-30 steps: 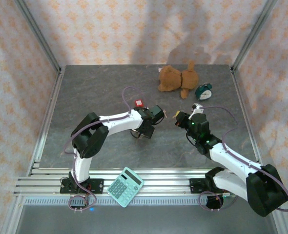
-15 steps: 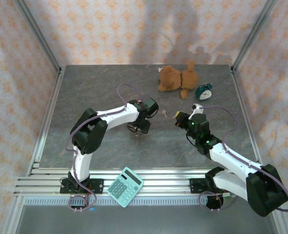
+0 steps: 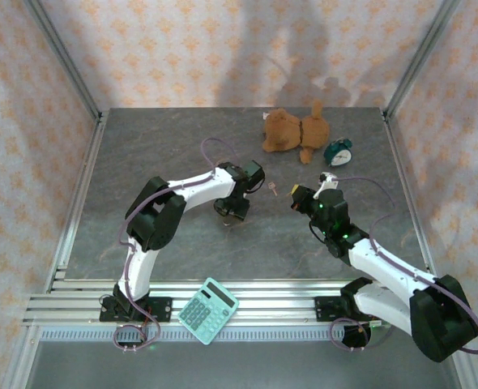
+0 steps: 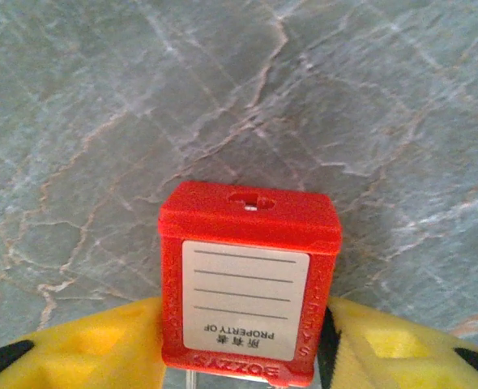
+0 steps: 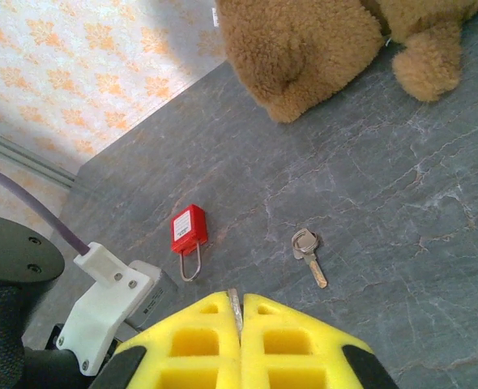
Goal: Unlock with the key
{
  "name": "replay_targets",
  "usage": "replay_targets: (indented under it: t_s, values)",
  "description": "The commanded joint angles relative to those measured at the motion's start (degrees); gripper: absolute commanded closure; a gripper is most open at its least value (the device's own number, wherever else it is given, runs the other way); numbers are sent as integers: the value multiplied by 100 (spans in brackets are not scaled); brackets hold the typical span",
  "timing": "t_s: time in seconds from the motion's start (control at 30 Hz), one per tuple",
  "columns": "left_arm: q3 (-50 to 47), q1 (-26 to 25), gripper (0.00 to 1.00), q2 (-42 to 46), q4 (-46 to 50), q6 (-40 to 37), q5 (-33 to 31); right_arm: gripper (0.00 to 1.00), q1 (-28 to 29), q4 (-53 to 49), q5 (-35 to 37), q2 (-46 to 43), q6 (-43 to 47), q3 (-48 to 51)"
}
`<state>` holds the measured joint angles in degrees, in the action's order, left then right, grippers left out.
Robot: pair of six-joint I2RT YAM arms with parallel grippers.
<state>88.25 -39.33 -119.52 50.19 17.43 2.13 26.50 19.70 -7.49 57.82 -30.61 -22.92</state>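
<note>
My left arm (image 3: 194,185) rises from its base at the near edge, elbow lifted, forearm sweeping right toward the middle of the table (image 3: 134,162); the wrist folds back so the left gripper (image 4: 243,308) looks down at the grey stone. Its yellow pads (image 4: 85,348) flank the shackle end of the red padlock (image 4: 247,284) — whether they press on it I cannot tell. The padlock's long axis runs straight away from the wrist, keyhole end farthest, label toward the camera.

My right arm (image 3: 385,263) stretches from the near right corner toward the middle; the right gripper (image 5: 237,304) is closed, pad against pad, with a thin pale sliver (image 5: 234,309) in the seam that I cannot identify. The key (image 5: 308,255) lies flat between the two grippers, head away from the right gripper, blade slanting back toward it.

Bare table opens toward the left edge and the near edge; a teddy bear (image 3: 292,131) and an alarm clock (image 3: 338,152) crowd the far right corner — a calculator (image 3: 209,310) rests on the near rail (image 3: 77,304).
</note>
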Motion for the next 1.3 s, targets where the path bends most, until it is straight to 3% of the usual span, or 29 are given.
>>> replay_targets:
  t_s: [0.0, 0.5, 0.67, 1.27]
  values:
    - [131, 57, 50, -146, 358, -156, -323, 96, 37, 104, 3, -129, 39, 49]
    - [182, 83, 51, -455, 455, -605, -245, 96, 31, 69, -13, -196, 53, 48]
    - [176, 92, 58, -429, 426, -678, -222, 96, 30, 34, -11, -254, 79, 45]
    - [-1113, -56, 60, 1193, -1104, -966, 446, 96, 31, 56, -196, -241, 117, 24]
